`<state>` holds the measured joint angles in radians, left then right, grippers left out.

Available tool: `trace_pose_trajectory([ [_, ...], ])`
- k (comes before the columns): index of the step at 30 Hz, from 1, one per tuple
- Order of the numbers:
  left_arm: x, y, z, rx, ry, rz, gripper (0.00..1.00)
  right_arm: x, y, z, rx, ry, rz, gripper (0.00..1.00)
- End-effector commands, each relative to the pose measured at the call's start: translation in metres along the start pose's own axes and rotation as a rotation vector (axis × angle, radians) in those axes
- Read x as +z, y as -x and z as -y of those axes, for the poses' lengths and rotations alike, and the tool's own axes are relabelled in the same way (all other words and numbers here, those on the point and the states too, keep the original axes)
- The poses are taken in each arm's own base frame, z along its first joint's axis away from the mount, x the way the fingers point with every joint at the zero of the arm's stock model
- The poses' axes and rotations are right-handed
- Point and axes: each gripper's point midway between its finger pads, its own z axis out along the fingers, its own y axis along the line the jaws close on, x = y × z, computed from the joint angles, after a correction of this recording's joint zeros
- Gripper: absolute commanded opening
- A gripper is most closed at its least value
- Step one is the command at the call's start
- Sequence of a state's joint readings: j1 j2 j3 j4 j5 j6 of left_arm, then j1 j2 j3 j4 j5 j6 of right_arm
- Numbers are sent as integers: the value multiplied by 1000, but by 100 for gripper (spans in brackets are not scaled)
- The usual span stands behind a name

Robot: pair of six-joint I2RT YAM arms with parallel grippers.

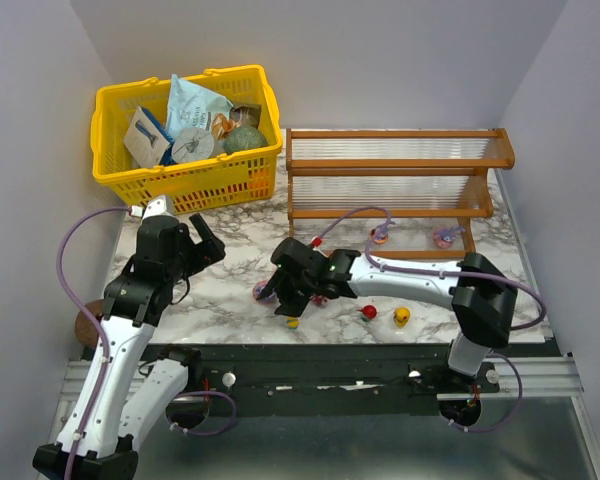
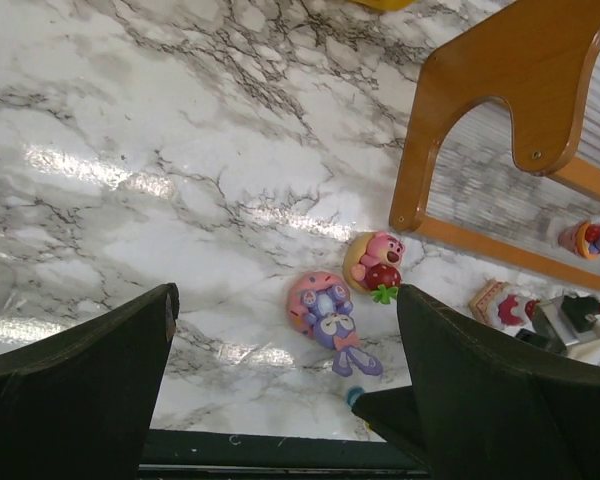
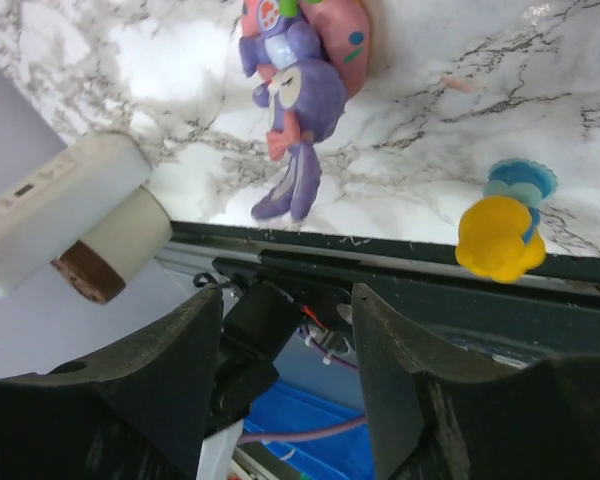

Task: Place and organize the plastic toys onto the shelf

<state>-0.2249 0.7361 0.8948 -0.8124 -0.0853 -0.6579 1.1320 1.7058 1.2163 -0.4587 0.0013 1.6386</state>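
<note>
left gripper [image 1: 204,243] wide open, nothing between the fingers. It hovers left of centre in the top view, just below the yellow basket [image 1: 110,165].

right gripper [image 1: 280,293] has its fingers apart too, empty, mid-frame and right next to the purple bunny toy [image 1: 263,290]; can't tell if it touches.

Right wrist view: bunny lies on the marble table [image 3: 460,60] at top centre, above the gap between the fingers, not inside it. small yellow toy [image 3: 500,235] sits at right by the table edge.

Left wrist view: pink bear toy [image 2: 373,265] just up-right of the bunny, near the foot of the shelf [image 1: 400,175].

Shelf is upper right in the top view. Its lowest tier carries a pink toy [image 1: 379,235] and a purple-pink toy [image 1: 443,237], well apart. Upper tiers look bare.

red toy [image 1: 368,312] and yellow duck toy [image 1: 402,317] sit loose on the table, lower centre-right, below the right arm.
</note>
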Motion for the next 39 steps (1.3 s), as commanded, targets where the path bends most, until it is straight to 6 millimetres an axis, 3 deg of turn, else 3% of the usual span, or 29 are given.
trace_pose_trajectory([
  [1,-10,2,-12,3,55,27,99,18,1,-13,107,-9,23,61],
  [5,-15,2,-10,7,44,29,99,32,1,-17,108,-15,29,60],
  [12,-20,3,-8,19,39,34,99,51,5,-5,137,-61,50,52],
  [16,-21,5,-8,23,37,42,99,53,4,0,130,-72,46,38],
  [17,-21,5,-7,25,34,41,99,51,3,-1,124,-62,41,26],
  [20,-21,5,-5,26,25,43,99,47,1,1,97,-52,28,7],
  [22,-22,7,-4,25,19,46,99,41,0,-2,46,-34,15,1],
  [28,-27,12,7,37,-36,61,99,10,-5,-17,-164,34,-33,0],
  [33,-40,9,36,93,-210,40,99,-33,25,-24,-386,48,115,0],
  [35,-43,0,51,126,-312,1,99,-57,34,-29,-448,86,172,0],
  [39,-49,-21,78,226,-513,-99,99,-86,41,-26,-747,143,219,1],
])
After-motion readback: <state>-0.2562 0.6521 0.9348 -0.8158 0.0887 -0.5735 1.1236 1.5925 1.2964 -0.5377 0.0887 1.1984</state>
